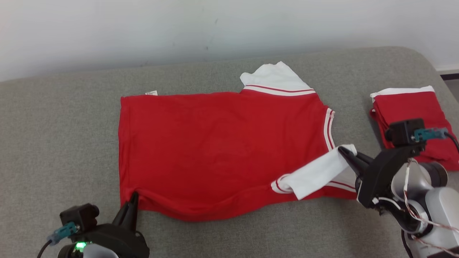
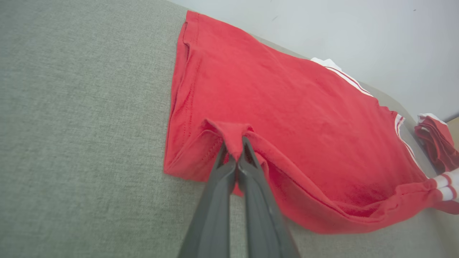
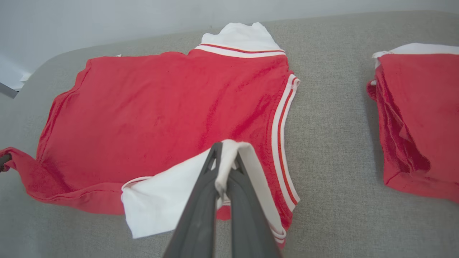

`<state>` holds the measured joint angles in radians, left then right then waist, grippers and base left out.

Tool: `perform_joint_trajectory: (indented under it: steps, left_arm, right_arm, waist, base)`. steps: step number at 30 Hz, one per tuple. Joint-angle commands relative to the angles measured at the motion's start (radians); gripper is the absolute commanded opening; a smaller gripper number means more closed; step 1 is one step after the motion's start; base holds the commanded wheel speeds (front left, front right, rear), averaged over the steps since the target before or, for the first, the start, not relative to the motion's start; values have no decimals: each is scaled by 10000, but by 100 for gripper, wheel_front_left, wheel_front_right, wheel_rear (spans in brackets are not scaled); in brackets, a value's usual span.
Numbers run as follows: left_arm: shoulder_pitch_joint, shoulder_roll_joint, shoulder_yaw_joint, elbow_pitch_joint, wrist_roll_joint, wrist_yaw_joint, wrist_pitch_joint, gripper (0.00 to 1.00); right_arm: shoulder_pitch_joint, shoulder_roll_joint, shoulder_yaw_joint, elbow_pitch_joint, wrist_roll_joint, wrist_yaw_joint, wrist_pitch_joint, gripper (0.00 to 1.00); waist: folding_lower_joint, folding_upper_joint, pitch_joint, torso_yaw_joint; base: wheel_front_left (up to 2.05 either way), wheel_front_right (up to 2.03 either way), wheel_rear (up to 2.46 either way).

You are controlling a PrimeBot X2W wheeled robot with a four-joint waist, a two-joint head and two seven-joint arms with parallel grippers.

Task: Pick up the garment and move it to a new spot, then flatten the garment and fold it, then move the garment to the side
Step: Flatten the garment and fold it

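A red garment [image 1: 222, 143] with white, red-striped sleeves lies spread on the grey cushion, collar end to the right. My left gripper [image 1: 133, 197] is shut on its near-left bottom corner; the left wrist view shows red cloth [image 2: 231, 138] bunched and lifted between the fingers [image 2: 215, 200]. At the near right, my right gripper [image 1: 344, 152] is shut on the white near sleeve [image 1: 317, 173], which is raised and folded over the red body. The right wrist view shows that sleeve [image 3: 229, 157] pinched between the fingers [image 3: 200, 208]. The far sleeve [image 1: 274, 79] lies flat.
A folded stack of red-and-white garments [image 1: 416, 114] sits at the right end of the cushion [image 1: 64, 136], close behind my right wrist. A pale wall [image 1: 143, 28] runs along the far edge. Bare cushion lies left of and in front of the shirt.
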<state>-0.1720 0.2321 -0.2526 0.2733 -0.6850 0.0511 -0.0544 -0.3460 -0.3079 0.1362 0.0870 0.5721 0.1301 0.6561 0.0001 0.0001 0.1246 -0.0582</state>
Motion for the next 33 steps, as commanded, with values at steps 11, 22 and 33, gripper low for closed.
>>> perform_joint_trajectory:
  steps: [11, 22, 33]
  left_arm:
    - [-1511, -118, -42, 1299, 331, -9, -516, 0]
    - [-2355, -50, -202, 2090, 525, -60, -519, 0]
    - [-2252, 110, -466, 2218, 874, 71, -891, 100]
  right_arm:
    - [-2002, -662, 1230, 1682, -6, 4, -1538, 0]
    - [-3090, -911, 2278, 2783, 403, 4, -2553, 0]
    - [-3158, -904, 2332, 3322, 746, 4, -3626, 100]
  waist:
    - [-1, -1, 662, 148]
    - [-1, -1, 943, 278]
    - [-1, -1, 823, 310]
  base:
    - [0, 0, 0]
    - [0, 0, 0]
    - [0, 0, 0]
